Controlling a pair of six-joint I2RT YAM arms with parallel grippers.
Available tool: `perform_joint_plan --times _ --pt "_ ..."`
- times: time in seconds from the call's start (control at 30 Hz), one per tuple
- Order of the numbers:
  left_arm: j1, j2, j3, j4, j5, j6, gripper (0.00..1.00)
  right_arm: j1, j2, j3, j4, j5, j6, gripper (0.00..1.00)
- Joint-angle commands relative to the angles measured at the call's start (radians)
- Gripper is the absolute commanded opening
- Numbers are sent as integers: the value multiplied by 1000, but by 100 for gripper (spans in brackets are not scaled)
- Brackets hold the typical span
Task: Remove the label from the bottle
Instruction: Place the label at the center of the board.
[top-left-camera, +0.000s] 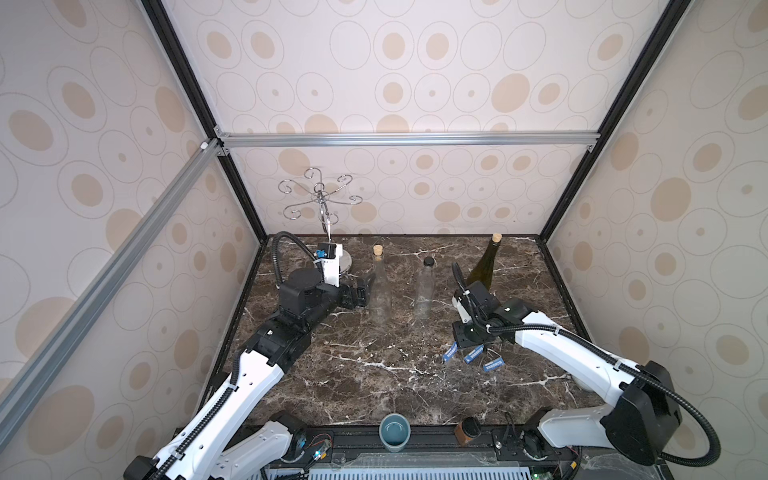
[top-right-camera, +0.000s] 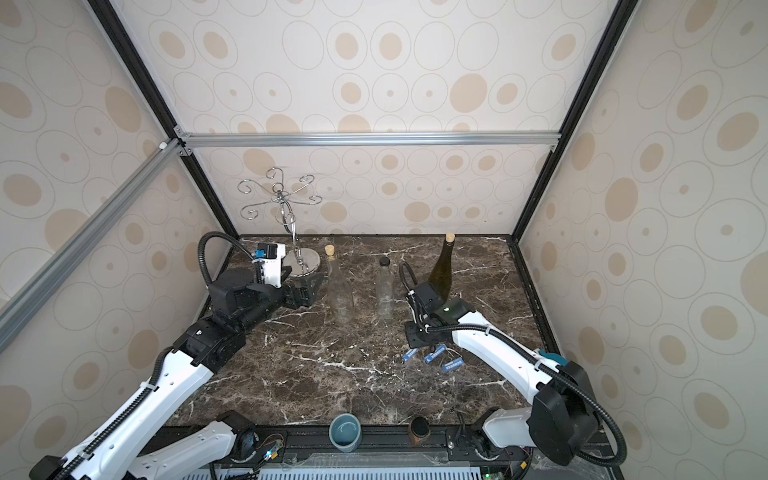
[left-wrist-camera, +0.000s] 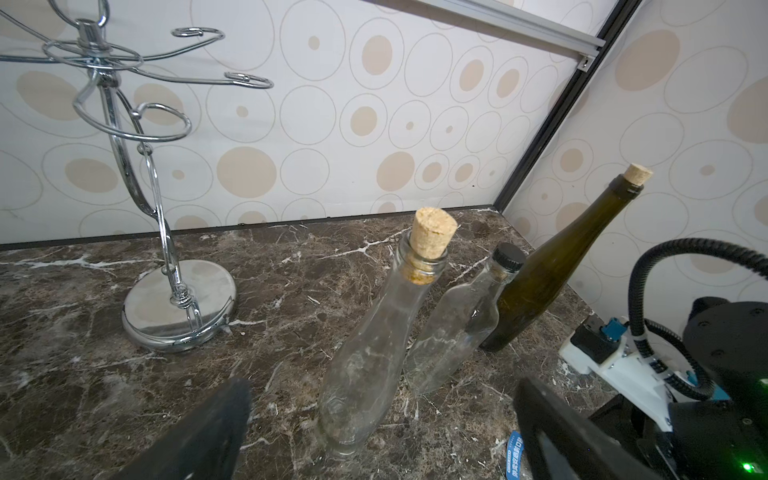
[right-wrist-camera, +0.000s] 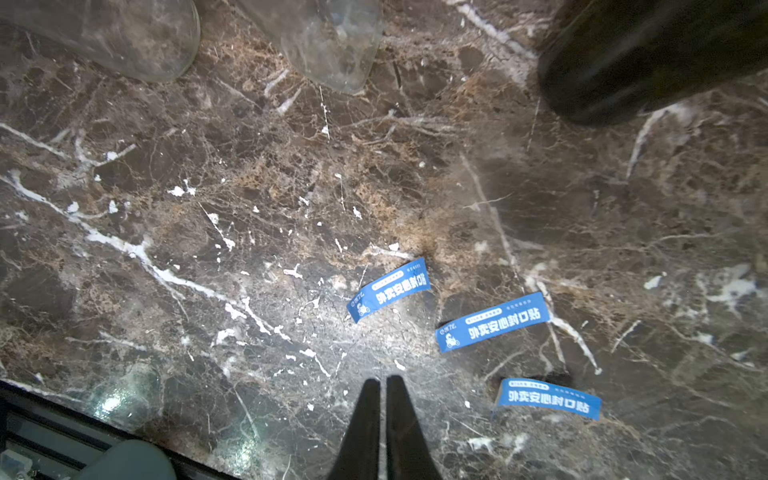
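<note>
We show 3 bottles standing in a row on the table (top-left-camera: 365, 386): a corked clear bottle (top-left-camera: 380, 291) of pear-shaped glass, a slimmer black-capped clear bottle (top-left-camera: 424, 291) and a dark green bottle (top-left-camera: 482, 266) with a long neck and cork. Nearer the front, well apart from them, lie 3 blue paper strips with white print, each slightly curled: the short label (right-wrist-camera: 390, 289), the middle label (right-wrist-camera: 492, 322) and the outer label (right-wrist-camera: 548, 398). The right gripper (right-wrist-camera: 383, 380) points straight down above the stone just beside them; its black tapered fingers (right-wrist-camera: 361, 415) are almost together, a thin slit between, clasping nothing. The left gripper (top-left-camera: 363, 291) reaches level toward the corked clear bottle, jaws spread wide, just beside the glass; we cannot tell whether it touches. The table is glossy brown marble veined white. A chrome wire rack (top-left-camera: 318, 199) stands at the back, a grey-blue cup (top-left-camera: 394, 432) at the front edge. The walls (top-left-camera: 415, 83) carry pale paper with beige ovals.
</note>
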Motion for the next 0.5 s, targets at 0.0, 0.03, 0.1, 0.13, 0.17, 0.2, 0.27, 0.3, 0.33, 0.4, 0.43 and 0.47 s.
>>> perform_joint_plan --times 0.0,0.03,0.1,0.13,0.17,0.2,0.27,0.3,0.33,0.4,0.43,0.47 --pt "6 -12 54 -24 -38 37 100 -29 -45 21 -48 12 -20 12" --pt "6 -9 56 -28 -46 44 100 -42 -57 23 -52 10 -24 14" --pt "6 -3 62 -36 -60 52 100 -65 -82 23 -59 3 -36 15" --pt "6 2 65 -38 -65 58 100 -79 -98 24 -65 1 -41 15" --pt "6 7 68 -39 -73 63 100 -94 -115 21 -68 -2 -46 16" --pt "7 10 70 -40 -77 66 100 -107 -129 18 -68 -5 -50 17" --pt "9 22 75 -39 -87 76 100 -143 -164 11 -68 -18 -61 21" --pt "9 27 77 -38 -91 80 100 -160 -178 5 -68 -24 -65 24" --pt "11 34 80 -36 -96 83 100 -179 -194 1 -69 -27 -70 26" --pt "16 48 83 -35 -100 92 100 -214 -222 -5 -71 -35 -83 32" --pt "18 52 83 -33 -102 95 100 -231 -233 -8 -74 -40 -90 36" --pt "21 56 82 -29 -105 96 100 -251 -246 -9 -76 -43 -97 40"
